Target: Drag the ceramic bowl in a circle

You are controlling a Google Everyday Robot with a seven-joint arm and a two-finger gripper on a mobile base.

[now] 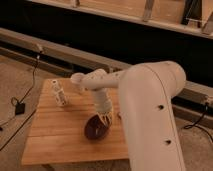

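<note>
One claw (104, 119) at ceramic bowl (94, 130) rim, grip unclear, white bottle (60, 94) well apart on wooden table (50, 137)

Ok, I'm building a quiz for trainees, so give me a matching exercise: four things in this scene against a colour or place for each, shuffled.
Things:
1. bowl
2. bottle
3. pincer
4. table

Descriptions:
A. white, standing near the table's back corner, left in the view
B. pale wooden slats
C. dark maroon, toward the table's front
D. right at the bowl's upper rim

Pairs: 1-C, 2-A, 3-D, 4-B
</note>
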